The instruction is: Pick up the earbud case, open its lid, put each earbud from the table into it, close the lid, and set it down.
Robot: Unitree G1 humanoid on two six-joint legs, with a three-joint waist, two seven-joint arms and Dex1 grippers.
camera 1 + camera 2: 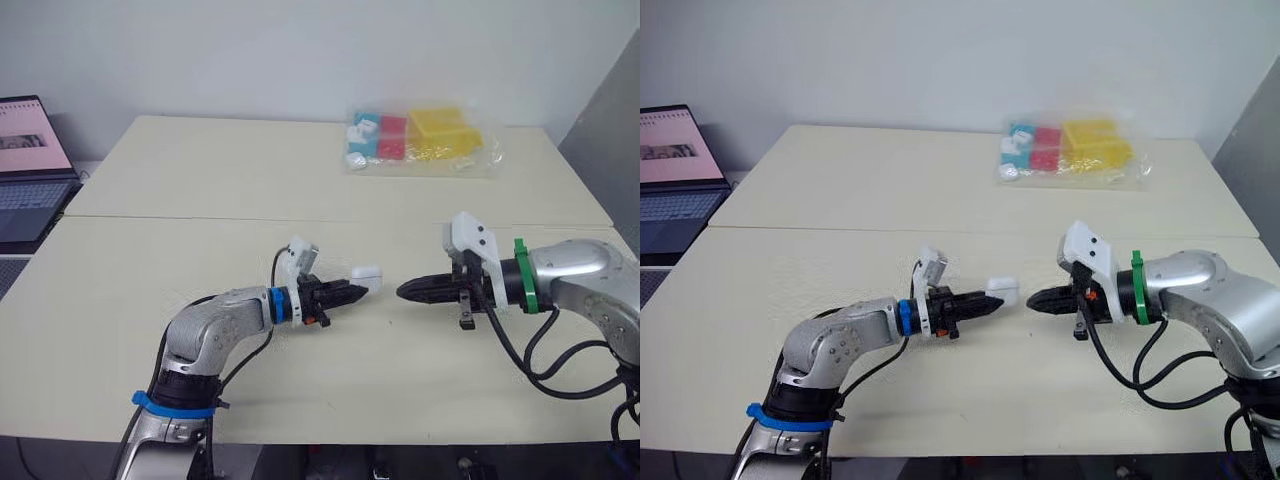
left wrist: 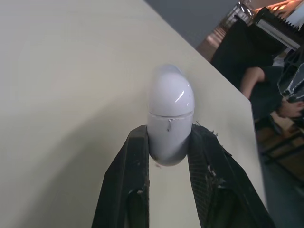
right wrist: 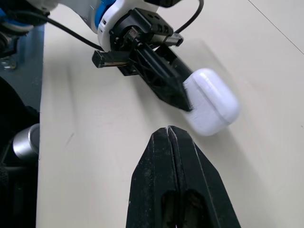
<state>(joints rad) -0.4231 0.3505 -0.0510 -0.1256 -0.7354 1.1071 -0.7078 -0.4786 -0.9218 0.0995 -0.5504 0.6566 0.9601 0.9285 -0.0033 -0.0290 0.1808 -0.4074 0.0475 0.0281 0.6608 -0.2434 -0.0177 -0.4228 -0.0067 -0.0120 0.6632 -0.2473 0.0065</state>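
Observation:
A white earbud case (image 1: pixel 367 274) with its lid closed is held just above the cream table, at the middle front. My left gripper (image 1: pixel 358 291) is shut on its lower half; the case (image 2: pixel 169 116) sits between the two black fingers (image 2: pixel 128 190) in the left wrist view. My right gripper (image 1: pixel 404 292) is shut with nothing in it, its tip pointing at the case from the right, a short gap away. From the right wrist the case (image 3: pixel 210 101) lies just beyond the closed fingertips (image 3: pixel 169 135). I see no loose earbuds on the table.
A clear bag (image 1: pixel 420 140) of coloured blocks lies at the far side of the table (image 1: pixel 200 180). An open laptop (image 1: pixel 30 170) stands off the table's left edge. A seam (image 1: pixel 180 216) runs across the tabletop.

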